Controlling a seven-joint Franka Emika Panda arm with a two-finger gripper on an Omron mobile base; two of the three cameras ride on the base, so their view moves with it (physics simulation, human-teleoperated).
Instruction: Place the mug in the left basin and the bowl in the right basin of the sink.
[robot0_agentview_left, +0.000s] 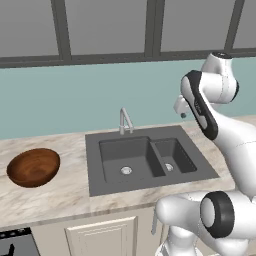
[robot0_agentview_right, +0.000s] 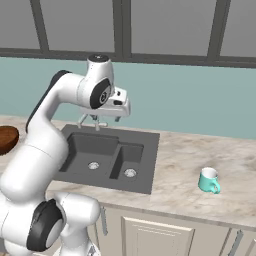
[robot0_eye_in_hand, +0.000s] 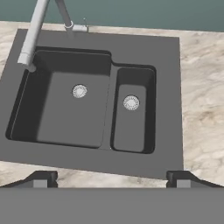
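Note:
The dark grey sink (robot0_eye_in_hand: 168, 57) lies below my gripper (robot0_eye_in_hand: 112, 178), which hangs open and empty. The wide left basin (robot0_eye_in_hand: 65, 113) and the narrow right basin (robot0_eye_in_hand: 131, 127) each hold nothing but a silver drain. From the right base view, the gripper (robot0_agentview_right: 93, 121) hovers over the back of the sink (robot0_agentview_right: 148, 150). The teal mug (robot0_agentview_right: 209, 180) stands upright on the counter to the right of the sink, handle toward the front. The reddish-brown bowl (robot0_agentview_left: 33, 167) sits on the counter far to the left of the sink (robot0_agentview_left: 95, 167).
A slim silver faucet (robot0_agentview_left: 125, 120) rises behind the left basin, its spout reaching over the basin's back corner (robot0_eye_in_hand: 33, 39). The marble counter (robot0_agentview_right: 180, 165) runs along both sides of the sink. A teal backsplash and windows stand behind. Cabinet doors sit below the counter edge.

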